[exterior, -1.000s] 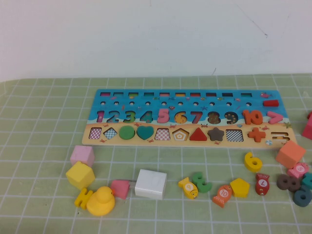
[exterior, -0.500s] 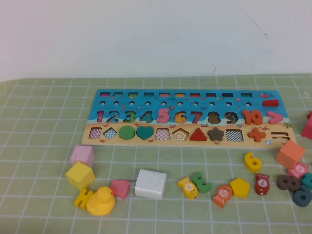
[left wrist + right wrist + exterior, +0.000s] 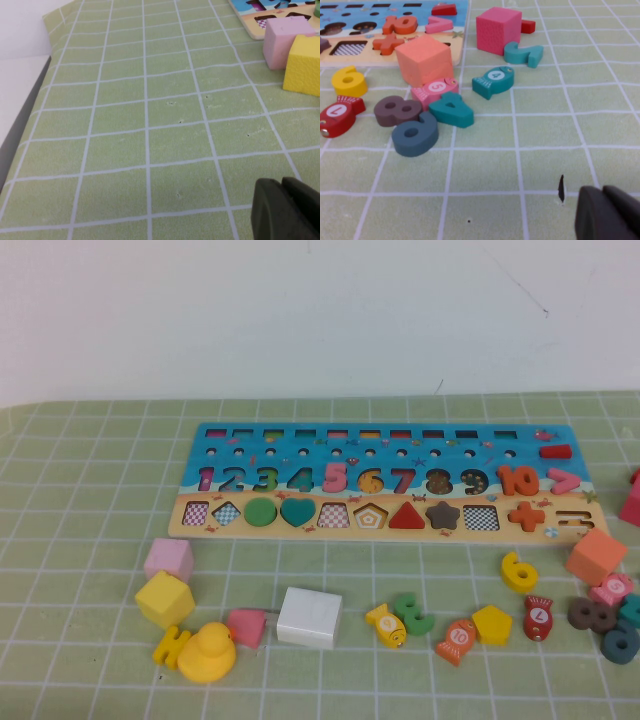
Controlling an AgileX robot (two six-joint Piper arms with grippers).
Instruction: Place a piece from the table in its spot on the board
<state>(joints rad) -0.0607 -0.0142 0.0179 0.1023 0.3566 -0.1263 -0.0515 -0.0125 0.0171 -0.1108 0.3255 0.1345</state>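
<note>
Green gridded mat (image 3: 90, 540) under a plain white wall (image 3: 320, 310); board (image 3: 385, 440) lying flat at mat centre, long edge parallel to robot, digit recesses up top, shape recesses along tan strip. Recess for 6 (image 3: 371, 481) open, showing printed backing only. Yellow 6 piece (image 3: 519, 571) flat on mat at about 4 o'clock from board centre, just off the tan edge, apart from orange cube (image 3: 597, 554) at its 3 o'clock and red fish (image 3: 538, 617) at its 5 o'clock. Loose placement, clear on most sides, so likely grabbable from above without disturbing neighbours.

No arm visible in high view; judged both parked off-frame, task not started. Right arm looks the natural pick, piece being on that side.

Left gripper (image 3: 285, 210) low over bare mat, near side of pink cube (image 3: 286, 40) and yellow cube (image 3: 306, 64); dark fingers look pressed together, nothing held. Right gripper (image 3: 607, 215) hovering over mat, fingers likewise together, empty.

Right wrist view adds what high view crops: magenta cube (image 3: 498, 29), teal 2 (image 3: 524, 53), teal fish (image 3: 493, 81), plus same yellow 6 (image 3: 349, 81) beside board corner. Left wrist view shows mat edge and table rim, board corner, pink cube and yellow cube. Ducky (image 3: 207, 652) and white block (image 3: 309, 617) seen only from above.
</note>
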